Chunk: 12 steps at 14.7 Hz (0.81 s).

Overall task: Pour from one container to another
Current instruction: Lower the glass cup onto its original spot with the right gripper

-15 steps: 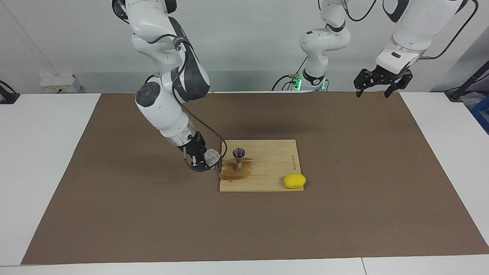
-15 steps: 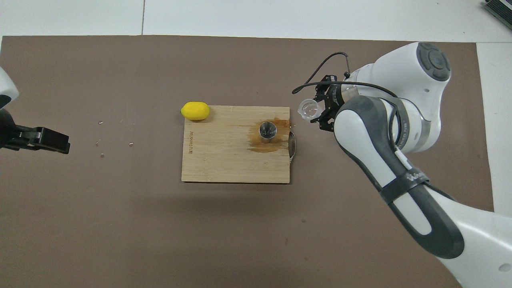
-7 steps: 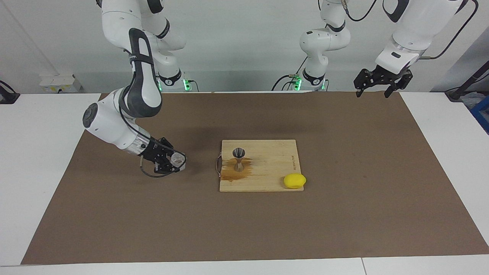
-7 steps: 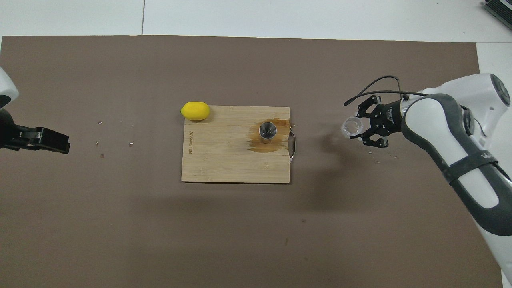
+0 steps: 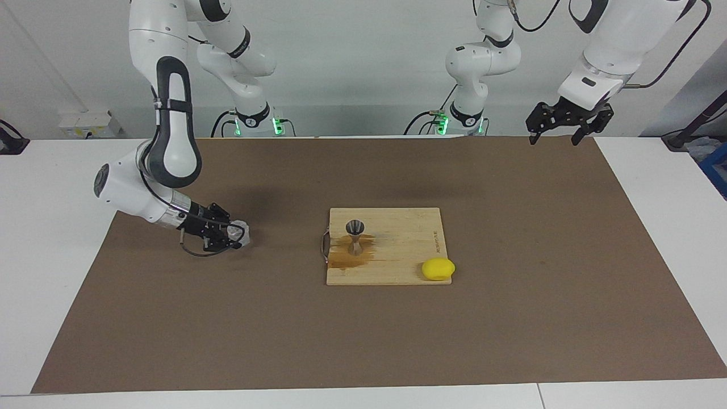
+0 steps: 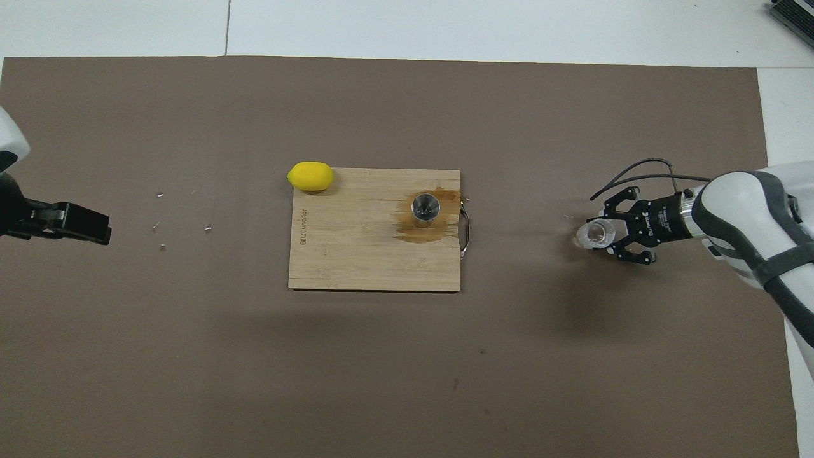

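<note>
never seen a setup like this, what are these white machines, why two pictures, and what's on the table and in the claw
These are two white robot arms at a table. One picture faces them from across the table; the other looks down from above their own end.

On the brown mat lies a wooden cutting board with a brown wet stain. On it stands a small silvery hourglass-shaped steel jigger, and a yellow lemon-like lump sits at its corner.

The right end effector is shut on a small clear faceted glass tumbler, low over the mat toward the right arm's end. The left end effector waits open, raised over the mat's edge.
</note>
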Tool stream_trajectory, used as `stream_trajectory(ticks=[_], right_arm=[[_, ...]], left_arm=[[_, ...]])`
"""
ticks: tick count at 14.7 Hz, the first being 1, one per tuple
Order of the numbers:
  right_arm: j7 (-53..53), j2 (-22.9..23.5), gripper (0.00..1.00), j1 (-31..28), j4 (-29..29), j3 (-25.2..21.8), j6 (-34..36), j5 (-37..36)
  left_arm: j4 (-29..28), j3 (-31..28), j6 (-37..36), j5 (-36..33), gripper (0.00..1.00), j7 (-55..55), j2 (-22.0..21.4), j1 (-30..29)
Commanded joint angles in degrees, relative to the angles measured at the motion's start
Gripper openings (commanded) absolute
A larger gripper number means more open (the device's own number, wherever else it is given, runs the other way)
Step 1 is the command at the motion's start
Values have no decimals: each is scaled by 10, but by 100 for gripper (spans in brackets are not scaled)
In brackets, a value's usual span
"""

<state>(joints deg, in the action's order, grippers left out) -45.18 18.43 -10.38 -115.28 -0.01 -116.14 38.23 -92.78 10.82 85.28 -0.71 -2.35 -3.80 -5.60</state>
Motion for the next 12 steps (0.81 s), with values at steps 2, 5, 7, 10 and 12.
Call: stream_trajectory(ticks=[2, 5, 7, 10, 12], right_arm=[[58, 14, 0, -36, -1, 7, 18, 25], [80, 22, 9, -59, -8, 7, 20, 32], [82, 21, 65, -61, -13, 7, 18, 32], [80, 16, 99, -67, -14, 5, 19, 32], [79, 6, 100, -68, -14, 2, 17, 30]], left_arm=[[-15, 6, -3, -4, 100, -4, -15, -9], [-15, 6, -3, -4, 100, -4, -15, -8], [-15, 6, -3, -4, 100, -4, -15, -8], [-15, 6, -3, -4, 100, -4, -15, -8], [-15, 6, -3, -4, 100, -4, -15, -8]])
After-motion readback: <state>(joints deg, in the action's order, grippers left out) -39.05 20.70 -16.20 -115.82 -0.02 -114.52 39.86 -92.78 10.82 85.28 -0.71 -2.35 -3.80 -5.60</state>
